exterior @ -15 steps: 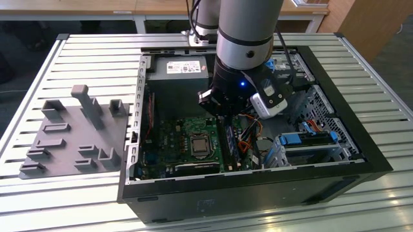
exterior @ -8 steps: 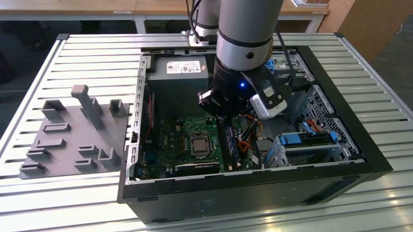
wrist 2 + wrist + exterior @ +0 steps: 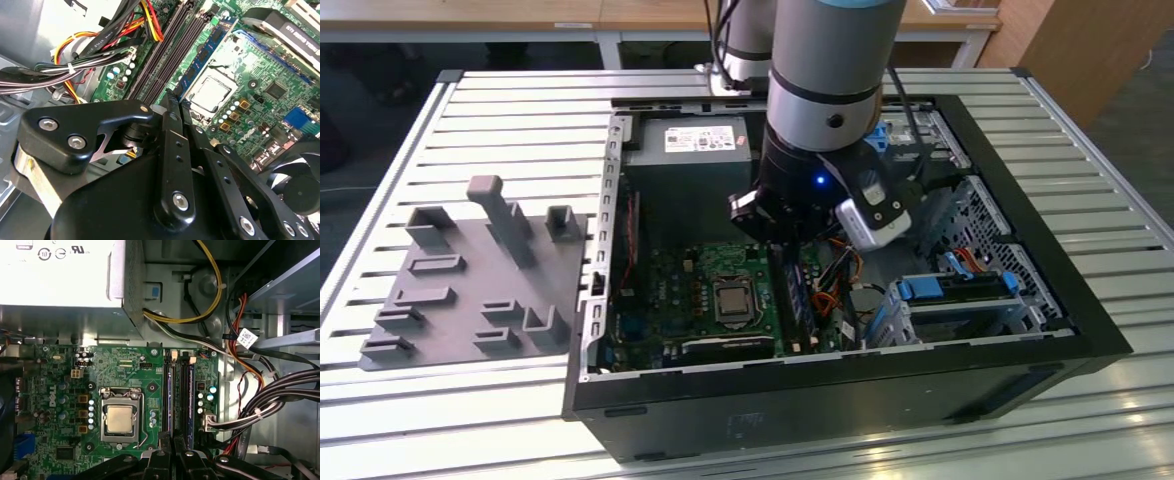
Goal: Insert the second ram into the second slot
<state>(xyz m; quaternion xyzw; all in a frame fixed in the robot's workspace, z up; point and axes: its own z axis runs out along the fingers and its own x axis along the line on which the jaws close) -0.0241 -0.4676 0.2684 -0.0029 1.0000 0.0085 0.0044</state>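
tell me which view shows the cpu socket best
The first wrist view: it faces the cpu socket square-on, whole and unobstructed. The second wrist view shows it at a slant beyond the gripper; the exterior view shows it from farther off.

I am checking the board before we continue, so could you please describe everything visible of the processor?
The processor is a square chip with a dull, pale metal lid, lying flat in its socket on the green motherboard. A shiny metal frame clamps its edges, and a thin wire lever runs along one side. Its top is bare. The memory slots run alongside, apart from it.
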